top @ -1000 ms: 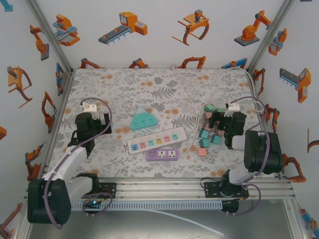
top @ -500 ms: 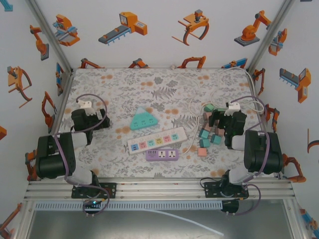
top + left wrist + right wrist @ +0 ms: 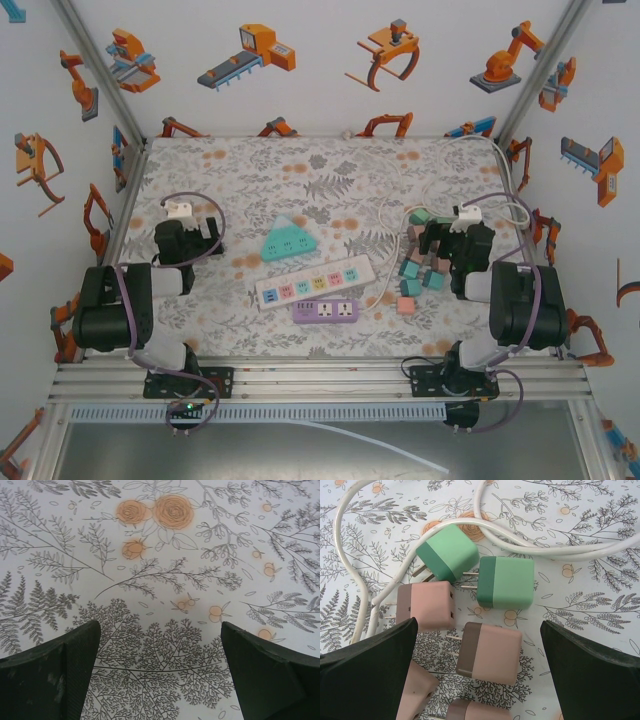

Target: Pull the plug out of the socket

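Both arms sit low near the bench (image 3: pixel 330 170) edges. The left end effector (image 3: pixel 160 665) is spread wide with nothing between its pads, over bare floral cloth at about 9 o'clock from the sockets. The right end effector (image 3: pixel 479 665) is equally wide and grips nothing. It hovers over a heap of loose plug adapters (image 3: pixel 420 265) at about 3 o'clock from the sockets.

The sockets lie mid-bench. A white power strip (image 3: pixel 313 284) with coloured outlets runs aslant, a purple power strip (image 3: pixel 325 311) lies just beside it at 6 o'clock, and a teal triangular socket block (image 3: pixel 287 238) sits at its 11 o'clock.

The right wrist view shows two green adapters (image 3: pixel 447 555) side by side. Pink-and-brown adapters (image 3: pixel 490 652) lie below them, and a white cable (image 3: pixel 545 550) loops across at 12 o'clock. All of these lie free on the cloth with prongs bare, none in a socket.

I judge that no pull is under way. From overhead I cannot make out a plug seated in any of the three strips, so either the pulling is finished or a plug is too small to see. If one remains, an arm would have to travel to mid-bench, close on the plug body and draw it straight along its prongs. The other arm would probably need to pin the strip.

The outlets' faces are too small overhead to read. The lower adapters are cut off by the frame and the pads. The cable's ends run out of sight.
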